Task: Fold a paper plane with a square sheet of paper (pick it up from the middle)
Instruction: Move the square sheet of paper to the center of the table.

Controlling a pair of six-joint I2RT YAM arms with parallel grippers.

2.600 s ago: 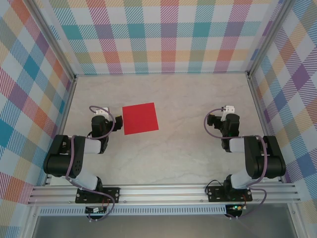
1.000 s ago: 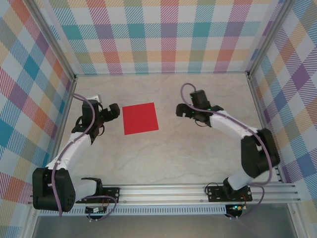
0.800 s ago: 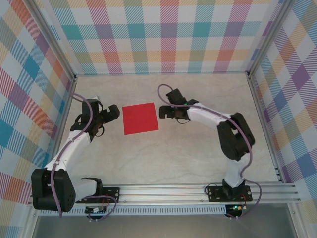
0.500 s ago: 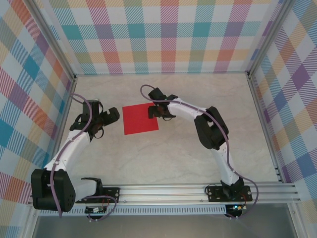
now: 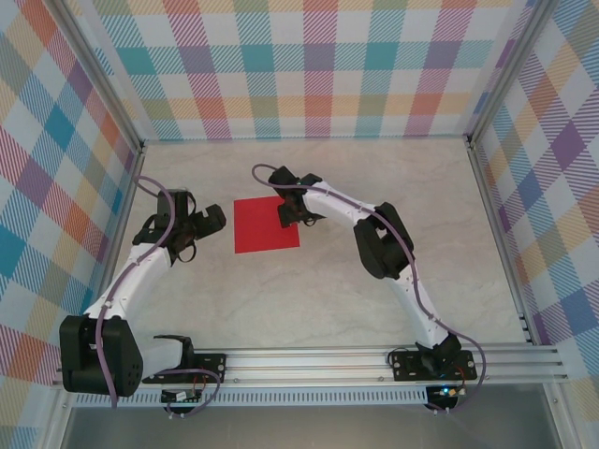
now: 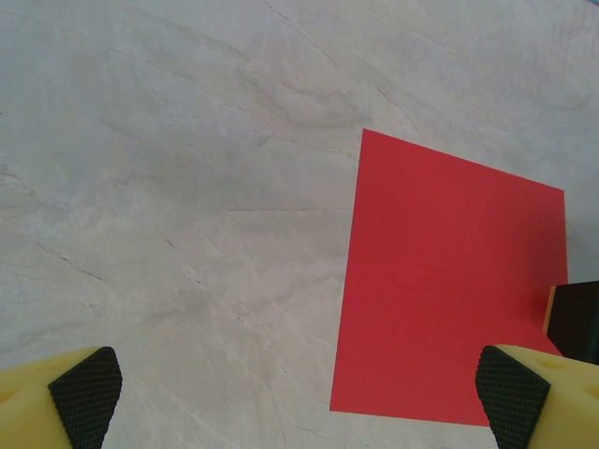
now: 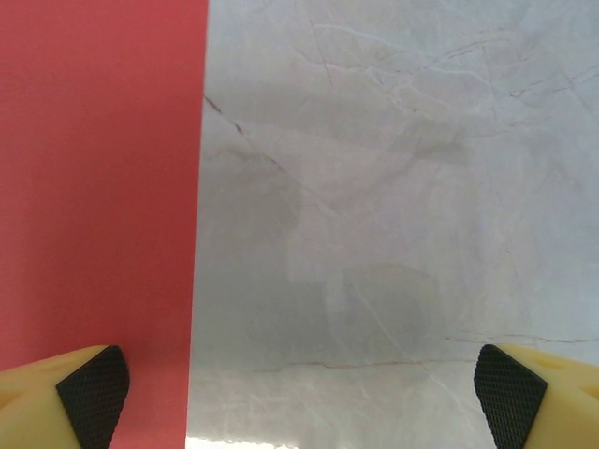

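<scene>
Paper, the red square sheet of paper (image 5: pixel 265 224), lay flat on the marbled table (image 5: pixel 421 178). We had the left gripper (image 6: pixel 299 398) spread wide and empty, with the sheet ahead of one finger. The right gripper (image 7: pixel 299 393) gaped empty too, one finger above the sheet's edge.

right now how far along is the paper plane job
Barely started. Done: nothing; the thin flat square sheet of red paper lies uncreased on the pale marble table. In hand: the open right gripper hovers over the sheet's right edge, the open left gripper beside its left edge. Left: picking it up and every fold.
</scene>
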